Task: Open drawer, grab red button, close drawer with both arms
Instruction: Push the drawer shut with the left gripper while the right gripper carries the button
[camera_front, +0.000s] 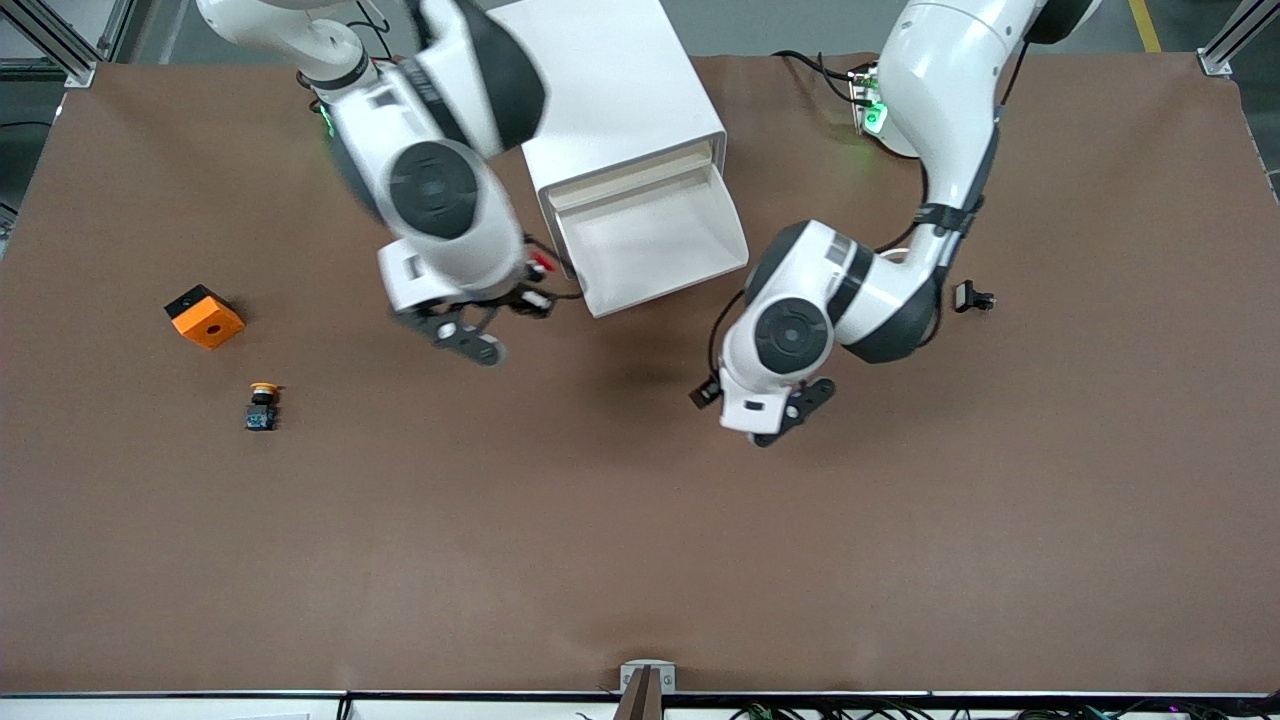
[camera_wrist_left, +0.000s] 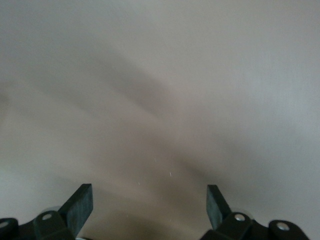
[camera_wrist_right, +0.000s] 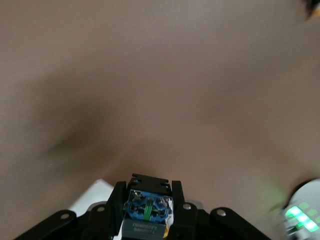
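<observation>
The white cabinet stands between the arms' bases. Its top drawer is pulled open and its white tray looks empty. My right gripper hangs beside the drawer's corner toward the right arm's end and is shut on the button, whose red cap shows. In the right wrist view the button's blue base sits between the fingers of the right gripper. My left gripper is over the bare table, off the drawer's front corner toward the left arm's end. In the left wrist view it is open and empty.
An orange cube and a yellow-capped button lie toward the right arm's end of the table. A small black part lies toward the left arm's end. The brown table spreads wide nearer the front camera.
</observation>
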